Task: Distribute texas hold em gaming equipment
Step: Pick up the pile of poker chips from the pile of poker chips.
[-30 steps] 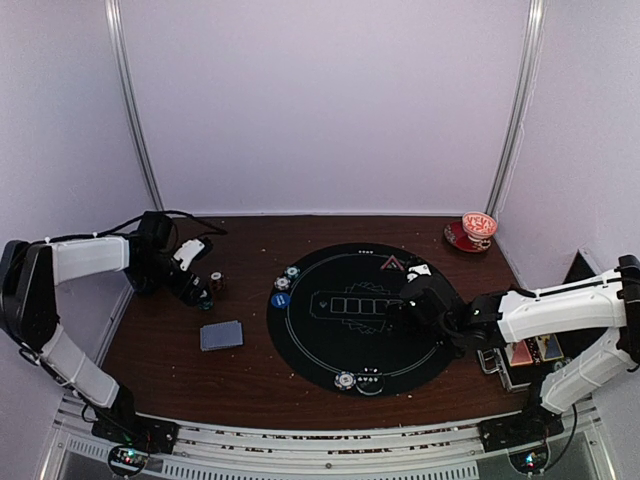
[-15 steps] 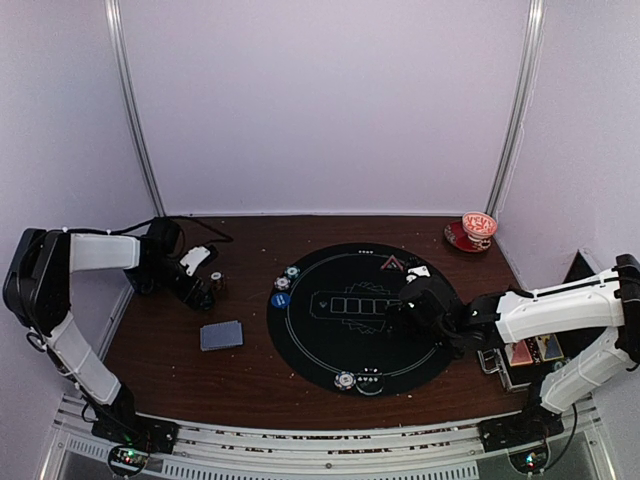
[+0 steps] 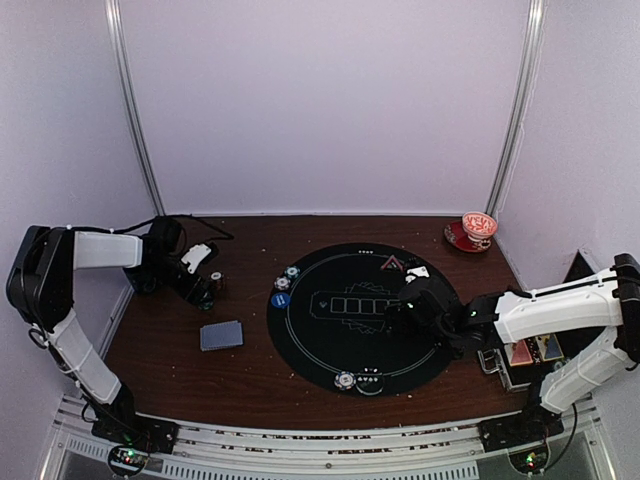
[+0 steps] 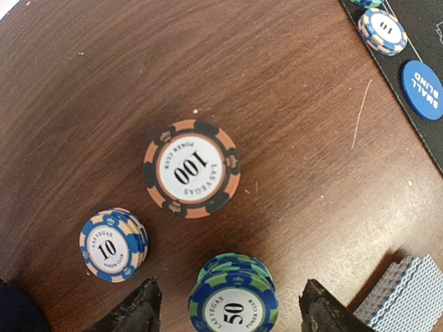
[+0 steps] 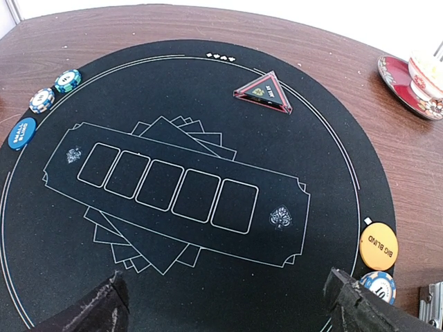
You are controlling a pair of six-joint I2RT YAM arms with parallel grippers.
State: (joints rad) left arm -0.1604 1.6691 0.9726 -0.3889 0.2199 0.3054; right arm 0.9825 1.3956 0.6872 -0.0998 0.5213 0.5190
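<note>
Poker chips marked fifty sit stacked on the brown surface between the part-open, untouching jaws of the left pincer, where an off-centre squeeze could tip or scatter them.

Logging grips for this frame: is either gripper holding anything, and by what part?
Nothing is held. The left gripper has open jaws flanking the 50 chip stack without touching it; the right gripper is open and empty.

The 10 stack and card deck flank the 50 stack, gaps between.
</note>
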